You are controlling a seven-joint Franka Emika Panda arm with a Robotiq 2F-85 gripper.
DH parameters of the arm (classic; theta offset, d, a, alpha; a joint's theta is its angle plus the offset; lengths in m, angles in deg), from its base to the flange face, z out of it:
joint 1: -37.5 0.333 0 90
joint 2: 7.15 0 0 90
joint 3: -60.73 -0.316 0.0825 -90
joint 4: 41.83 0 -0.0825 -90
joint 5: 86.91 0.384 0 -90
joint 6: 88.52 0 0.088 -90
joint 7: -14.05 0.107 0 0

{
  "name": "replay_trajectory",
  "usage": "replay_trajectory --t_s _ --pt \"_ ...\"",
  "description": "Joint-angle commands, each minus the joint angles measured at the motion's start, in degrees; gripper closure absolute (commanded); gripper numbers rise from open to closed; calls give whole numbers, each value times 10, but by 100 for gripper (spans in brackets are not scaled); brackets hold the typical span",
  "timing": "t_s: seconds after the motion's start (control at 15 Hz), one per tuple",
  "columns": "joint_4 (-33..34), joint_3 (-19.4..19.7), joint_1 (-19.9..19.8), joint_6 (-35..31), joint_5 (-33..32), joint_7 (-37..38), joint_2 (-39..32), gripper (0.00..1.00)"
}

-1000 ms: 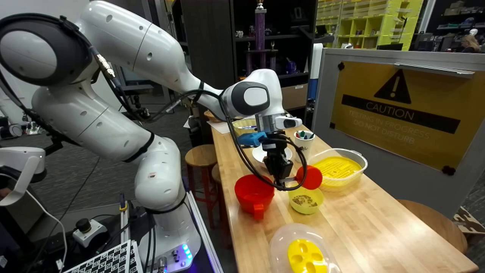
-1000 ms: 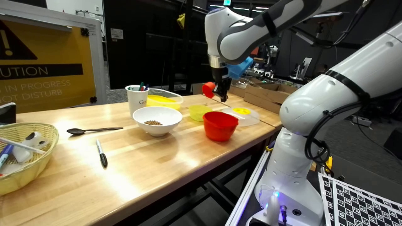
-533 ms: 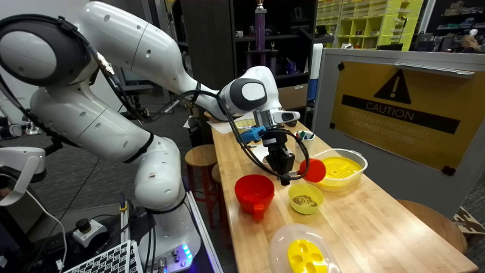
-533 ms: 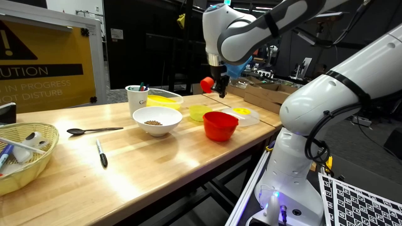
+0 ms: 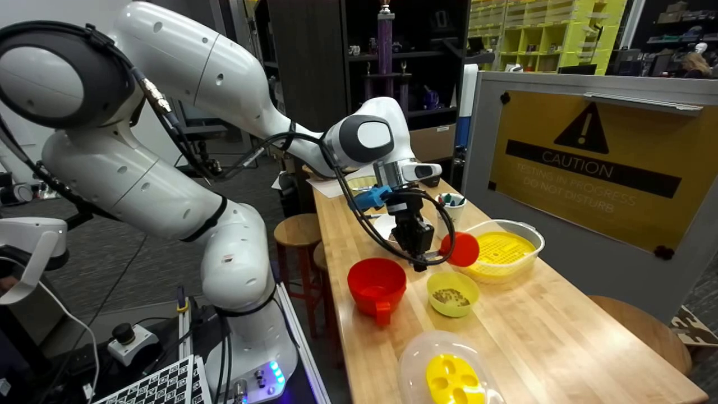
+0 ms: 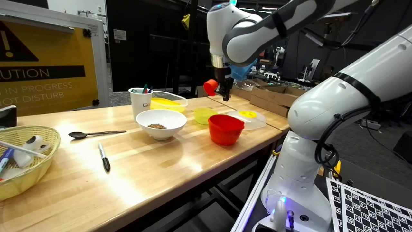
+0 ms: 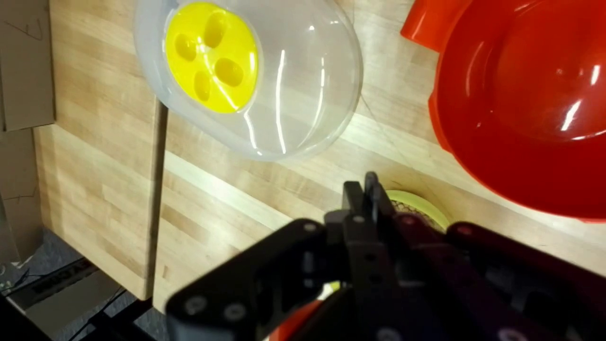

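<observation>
My gripper [image 5: 420, 265] is shut on the thin metal handle of a red scoop [image 5: 464, 249] and holds it above the table. In an exterior view the gripper [image 6: 226, 96] points down, with the scoop [image 6: 210, 87] turned on its side. A yellow-green bowl [image 5: 472, 293] with brown grains stands just below. In the wrist view the closed fingertips [image 7: 367, 192] hide most of this bowl [image 7: 422, 204], and a bit of the scoop [image 7: 298, 319] shows behind the fingers. A larger red bowl with a handle [image 5: 377, 283] stands beside it; no contents show.
A white bowl with grains [image 6: 173, 124], a white cup of pens [image 6: 139, 103] and a clear tub with a yellow strainer [image 5: 530, 241] stand near. A clear lid with yellow insert [image 5: 412, 365] lies in front. A spoon [image 6: 96, 133], marker [image 6: 104, 158] and basket [image 6: 48, 161] are farther off.
My gripper and the scoop have risen and shifted slightly, toward the white bowl's side. Over the last half second the motion is small. The bowls have not moved.
</observation>
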Motion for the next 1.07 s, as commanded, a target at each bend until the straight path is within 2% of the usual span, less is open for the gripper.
replay_trajectory --t_s 0.0,0.4,0.67,1.0 --pt "1 42 28 7 63 -62 4 99" --pt "38 133 66 40 227 -230 -19 99" --pt "65 180 91 86 316 -336 -31 99" --pt "95 213 118 178 390 -461 -51 99"
